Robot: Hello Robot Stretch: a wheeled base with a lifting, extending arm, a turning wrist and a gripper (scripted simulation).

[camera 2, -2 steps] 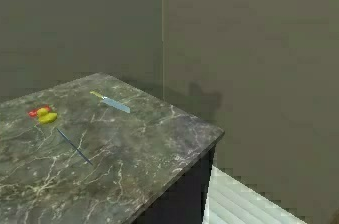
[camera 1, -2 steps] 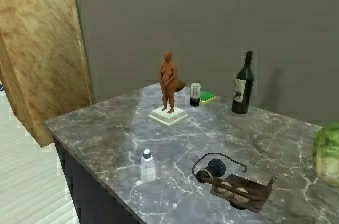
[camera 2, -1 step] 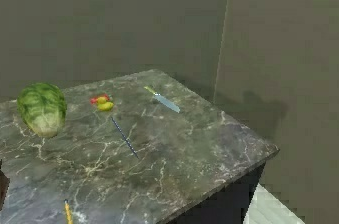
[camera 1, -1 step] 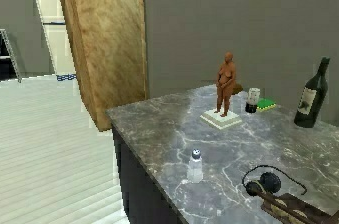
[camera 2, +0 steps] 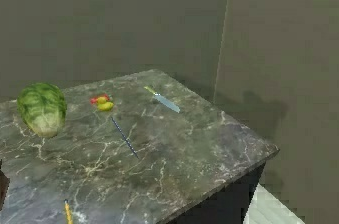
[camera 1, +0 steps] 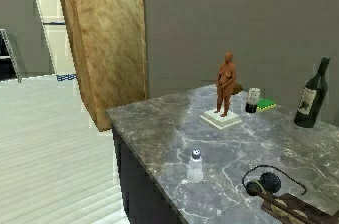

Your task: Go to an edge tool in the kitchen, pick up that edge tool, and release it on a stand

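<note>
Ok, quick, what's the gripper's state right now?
Gripper: cannot be told from these pictures.

Soft even indoor light, brighter doorway (camera 1: pixel 52 20) beyond, dull sheen on marble counter (camera 1: pixel 277 140), faint shadow on grey wall (camera 2: pixel 252 105)

Base stands close by counter (camera 1: pixel 167 125), near counter's corner. Body faces along counter's edge, so counter lies at forward view's right with floor at its left. Arm side is turned toward counter, whose top spreads across arm side view. Arm lift, arm reach and wrist turn: cannot tell.
</note>
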